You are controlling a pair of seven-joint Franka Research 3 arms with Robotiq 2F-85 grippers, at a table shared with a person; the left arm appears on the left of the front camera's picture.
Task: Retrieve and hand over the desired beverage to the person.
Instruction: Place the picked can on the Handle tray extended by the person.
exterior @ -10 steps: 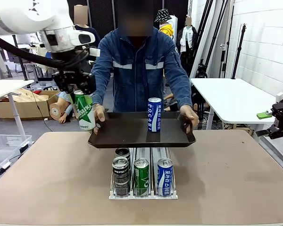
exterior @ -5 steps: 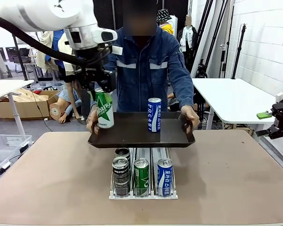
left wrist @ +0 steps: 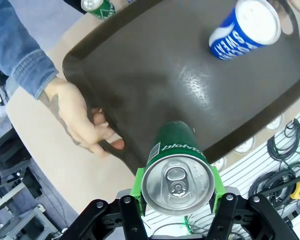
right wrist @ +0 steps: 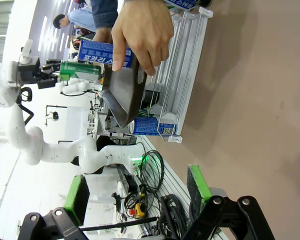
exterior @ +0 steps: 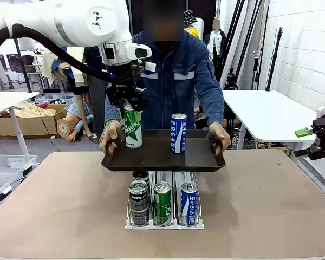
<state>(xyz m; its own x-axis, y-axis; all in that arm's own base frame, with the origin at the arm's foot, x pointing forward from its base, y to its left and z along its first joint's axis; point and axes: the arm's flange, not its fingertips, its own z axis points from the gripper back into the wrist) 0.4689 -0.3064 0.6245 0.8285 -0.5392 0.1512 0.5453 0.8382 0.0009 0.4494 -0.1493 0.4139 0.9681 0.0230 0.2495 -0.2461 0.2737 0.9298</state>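
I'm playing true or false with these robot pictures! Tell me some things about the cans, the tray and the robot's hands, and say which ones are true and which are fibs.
1. The left gripper has its jaws shut on the green can. True.
2. The person's hands hold the dark tray by its two ends. True.
3. A red can stands on the tray. False: a blue can stands there.
4. The right gripper is holding a can. False: its jaws are open and hold nothing.
5. The rack on the table has cans in it. True.
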